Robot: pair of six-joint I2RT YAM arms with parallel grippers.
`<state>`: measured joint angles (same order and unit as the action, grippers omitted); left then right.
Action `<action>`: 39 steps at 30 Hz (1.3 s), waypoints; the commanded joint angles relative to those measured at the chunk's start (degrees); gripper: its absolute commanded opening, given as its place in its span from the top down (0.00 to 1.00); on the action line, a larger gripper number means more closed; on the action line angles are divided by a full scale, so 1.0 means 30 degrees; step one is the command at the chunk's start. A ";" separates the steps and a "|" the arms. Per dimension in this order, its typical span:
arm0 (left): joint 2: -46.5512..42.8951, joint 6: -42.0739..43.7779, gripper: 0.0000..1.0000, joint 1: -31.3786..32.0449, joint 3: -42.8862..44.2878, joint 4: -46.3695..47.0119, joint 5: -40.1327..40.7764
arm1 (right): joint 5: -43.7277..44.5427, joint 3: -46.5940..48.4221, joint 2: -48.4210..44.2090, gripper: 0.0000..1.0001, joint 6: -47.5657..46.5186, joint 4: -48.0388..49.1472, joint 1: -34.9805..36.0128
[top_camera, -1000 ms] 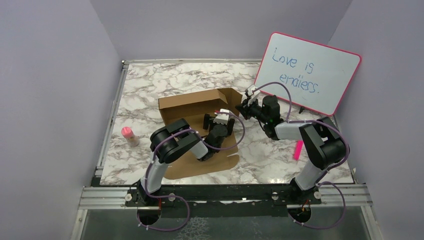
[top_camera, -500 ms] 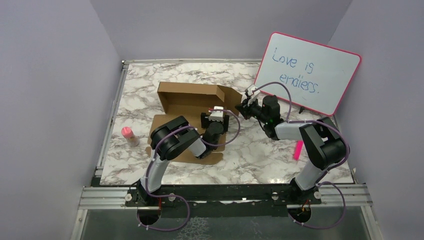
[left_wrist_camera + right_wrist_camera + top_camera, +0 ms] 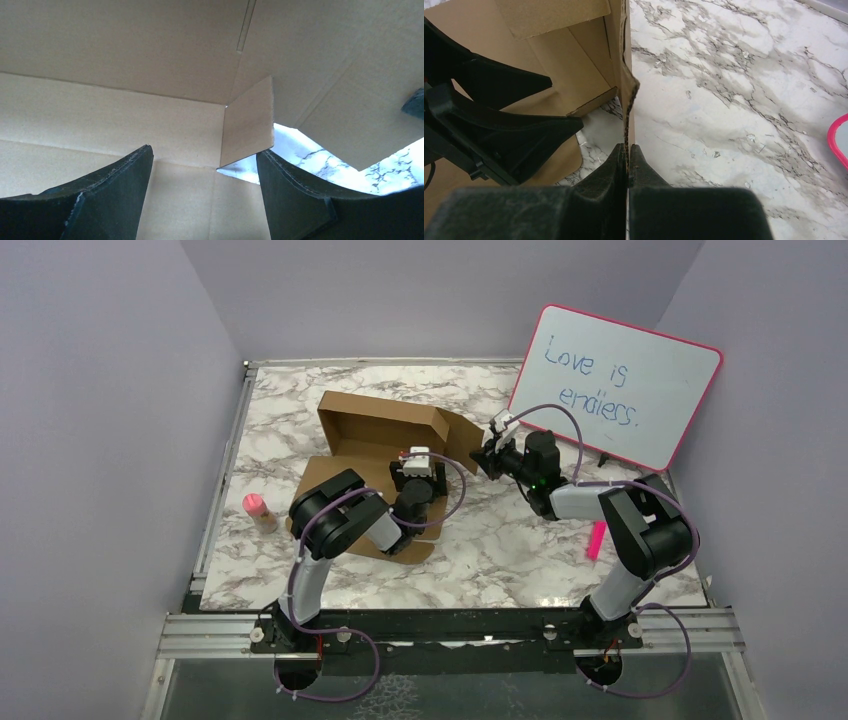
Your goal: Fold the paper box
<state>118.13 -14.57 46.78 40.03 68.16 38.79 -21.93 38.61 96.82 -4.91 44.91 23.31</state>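
Left pincer (image 3: 205, 155): jaws stand wide apart with nothing between them. Its wrist view looks into the paper box (image 3: 125, 50); the top view only shows it (image 3: 416, 464) low over the box floor.
Right pincer (image 3: 628, 150): closed tight on the thin edge of the box's right side wall. Only its own wrist view shows the pinch; from above it (image 3: 487, 456) merely meets the box's right corner.
Marker (image 3: 597, 539): pink, lying on the marble table (image 3: 520, 540) by the right arm, seen from the top view alone.
Bottle (image 3: 259, 512): pink-capped, upright near the table's left edge, apart from the box.
Paper box (image 3: 375, 430): left of the table's centre, back wall raised, front panel flat toward the left arm.
Inner corner: the left wrist view shows a small flap standing there, with marble visible past it.
Whiteboard (image 3: 620, 385): pink-rimmed, leaning at the far right.
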 commanded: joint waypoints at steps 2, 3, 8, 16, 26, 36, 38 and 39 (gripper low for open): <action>-0.0836 -0.0496 0.26 -0.0405 -0.0299 0.1418 -0.1303 | -0.0656 0.0008 -0.0355 0.99 -0.0239 -0.0016 0.0173; -0.0830 -0.0592 0.26 -0.0509 -0.0401 0.1416 -0.1452 | -0.0650 0.0019 -0.0348 0.99 -0.0239 -0.0040 0.0206; -0.0832 -0.1319 0.29 -0.1125 -0.0914 0.1412 -0.2518 | -0.0364 0.0065 -0.0410 0.99 -0.0240 -0.0139 0.0329; -0.0682 -0.2327 0.36 -0.1981 -0.1412 0.1416 -0.3934 | 0.0226 -0.0028 -0.0577 0.98 -0.0209 -0.0164 0.0528; -0.0235 -0.3211 0.39 -0.2499 -0.1589 0.1412 -0.5030 | -0.0043 0.0046 -0.0743 0.95 0.0354 -0.0270 0.0941; 0.0209 -0.3510 0.46 -0.2529 -0.1654 0.1413 -0.5635 | 0.0597 -0.0323 -0.0961 0.94 0.2159 -0.0353 0.2089; 0.0335 -0.3684 0.47 -0.2542 -0.1654 0.1417 -0.5824 | 0.1101 -0.0418 -0.0979 0.93 0.2697 -0.0364 0.2378; 0.0386 -0.3778 0.48 -0.2549 -0.1654 0.1409 -0.5914 | 0.1401 -0.0499 -0.0982 0.92 0.2980 -0.0300 0.2602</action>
<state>117.45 -23.83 39.44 35.86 71.72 23.70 -19.62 38.33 95.70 -0.62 43.86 28.71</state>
